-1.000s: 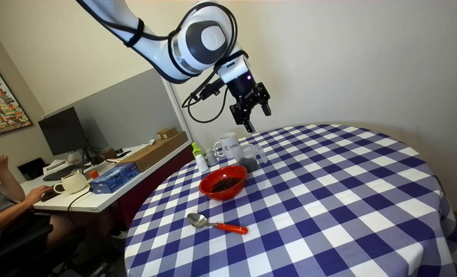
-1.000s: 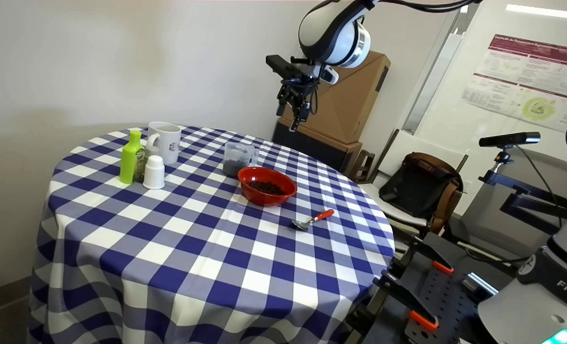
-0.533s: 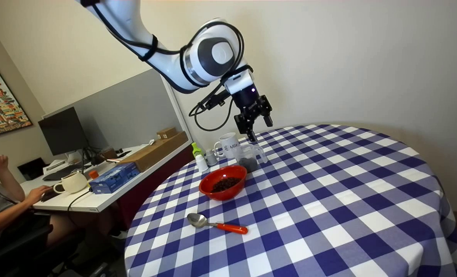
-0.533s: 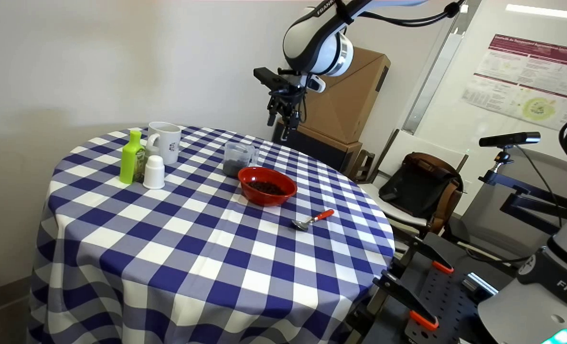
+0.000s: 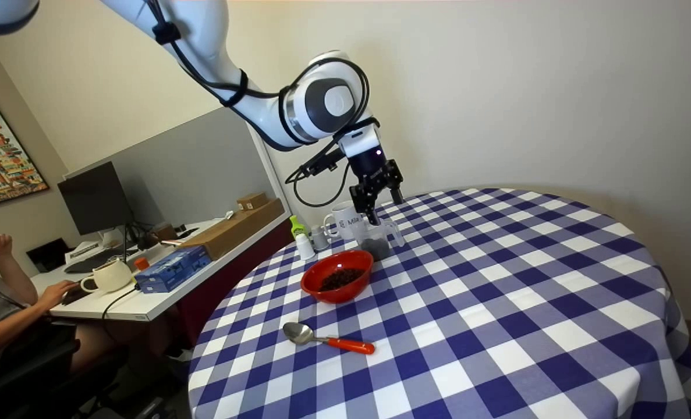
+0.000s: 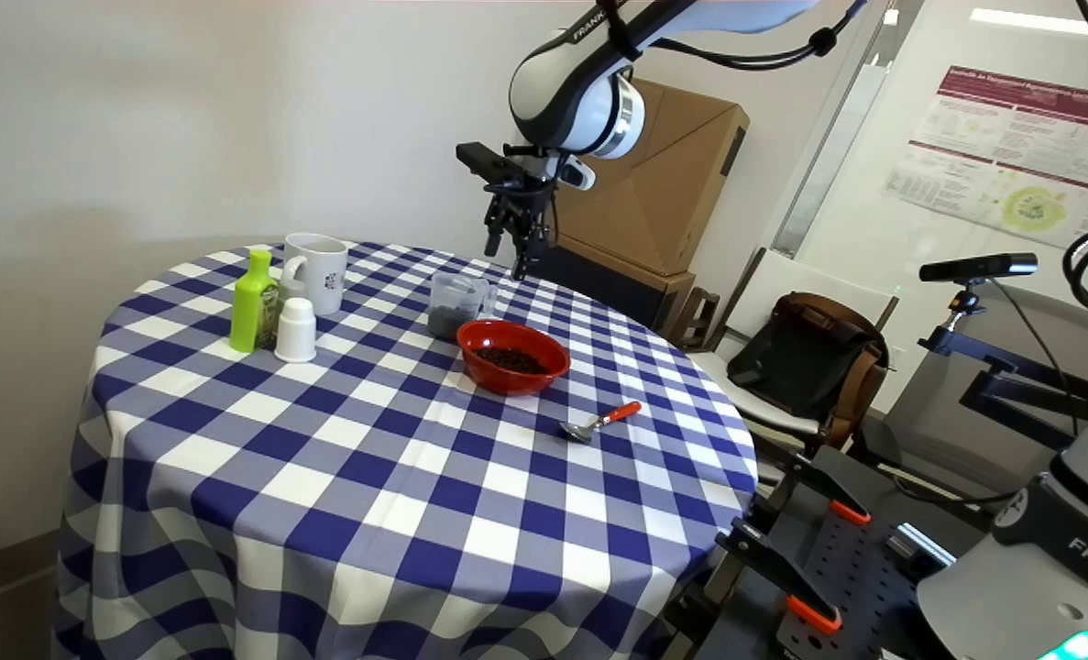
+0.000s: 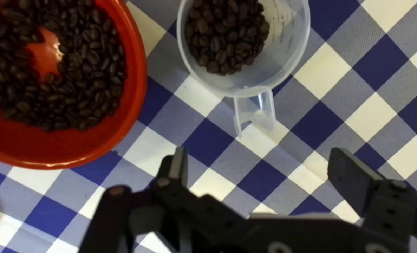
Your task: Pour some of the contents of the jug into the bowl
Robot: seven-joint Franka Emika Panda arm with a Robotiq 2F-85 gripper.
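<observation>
Looking down through the wrist view, we are seeing the jug (image 7: 280, 63) standing upright on the checked tablecloth (image 7: 366, 109), at the top of the frame just right of the middle, with dark beans (image 7: 226, 35) lying toward its left side. Its handle (image 7: 264, 119) is pointing down the frame toward the gripper (image 7: 257, 161), whose two fingers (image 7: 352, 175) are standing parted wide in the lower half. The bowl (image 7: 57, 147) is taking up the upper left, near the jug, a strip of cloth showing between them, and more beans (image 7: 85, 95) are covering much of its floor. In both exterior views the gripper is hanging above the tablecloth, near the jug. In an exterior view the spoon (image 5: 325, 339) is lying below the bowl, its orange-red handle (image 5: 354, 346) pointing right. In an exterior view the green bottle (image 6: 247, 312), the white shaker (image 6: 296, 330) and the white mug (image 6: 325, 280) are standing together at the left of the frame, well apart from the bowl.
</observation>
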